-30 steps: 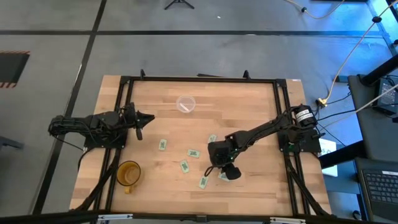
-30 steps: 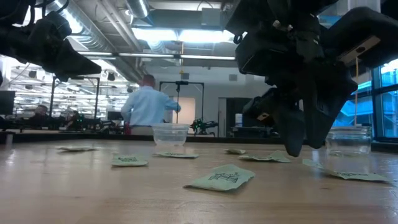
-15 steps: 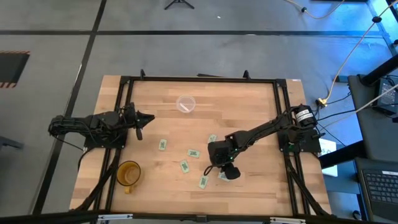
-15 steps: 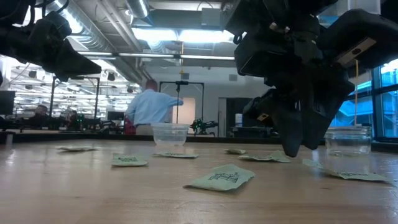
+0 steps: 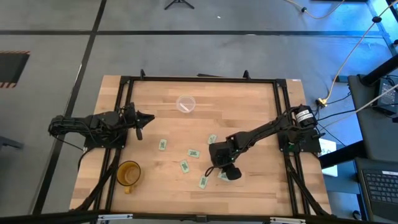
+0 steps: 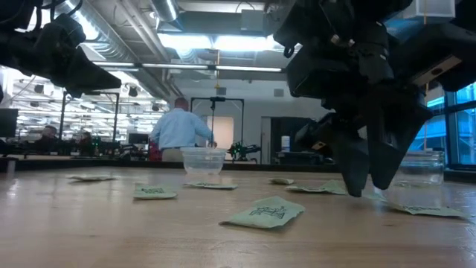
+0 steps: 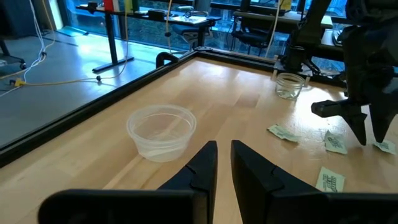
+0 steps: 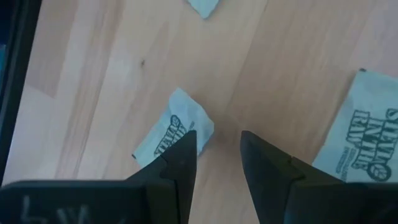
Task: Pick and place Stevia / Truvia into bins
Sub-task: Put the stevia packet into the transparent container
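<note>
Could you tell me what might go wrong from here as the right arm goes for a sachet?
1. The right gripper has its jaws open just above the wood, but the nearest sachet lies mostly beside one jaw, not between them; closing may only nudge it.
2. The sachet lies flat on the table, so the jaws may slide over it.
3. The small glass cup stands close by; a swing could knock it.

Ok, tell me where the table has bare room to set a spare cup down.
Bare wood: the far right part between the wide cup and the right arm's base, and the near edge right of the mug. Crowded: the middle, where sachets lie scattered and the right claw hangs open just above one. The left claw waits at the left edge.
</note>
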